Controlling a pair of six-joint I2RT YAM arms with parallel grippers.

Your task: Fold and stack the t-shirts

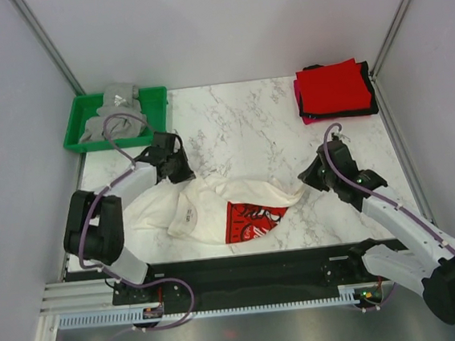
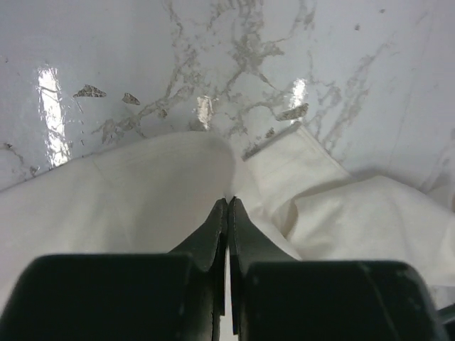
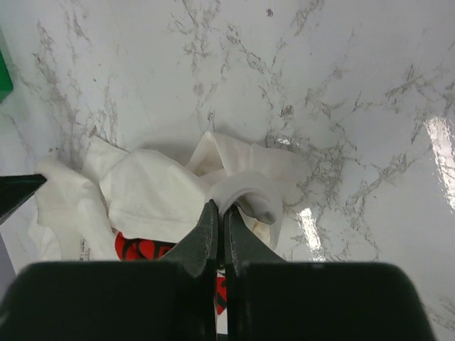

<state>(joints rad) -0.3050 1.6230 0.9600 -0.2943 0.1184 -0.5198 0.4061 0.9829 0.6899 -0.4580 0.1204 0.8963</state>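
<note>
The surface (image 1: 240, 129) is white marble with grey veins. Plain grey walls (image 1: 222, 26) stand round it.

At the upper left of the top view sits a green plastic tray (image 1: 73, 130). A crumpled grey cloth shirt (image 1: 117, 108) lies in it and hangs a bit over the far rim. At the upper right is a neat pile. A folded red cloth shirt (image 1: 332, 86) is on top, a black cloth shirt (image 1: 370, 100) is under it, and a pink edge (image 1: 300, 107) peeks out on the left side.

The white cloth t-shirt (image 1: 207, 209) lies crumpled in the lower middle, between the two arms. Its red print (image 1: 248, 219) faces up.

The left arm bends up from the lower left. The left tool (image 1: 183, 173) is at the upper left end of the white cloth t-shirt. Its fingers (image 2: 213, 227) are pressed together, with white cloth right at the tips.

The right arm reaches in from the lower right. The right tool (image 1: 304, 181) is at the right end of the t-shirt. Its fingers (image 3: 202, 238) are squeezed tight on a small fold of the white cloth.
</note>
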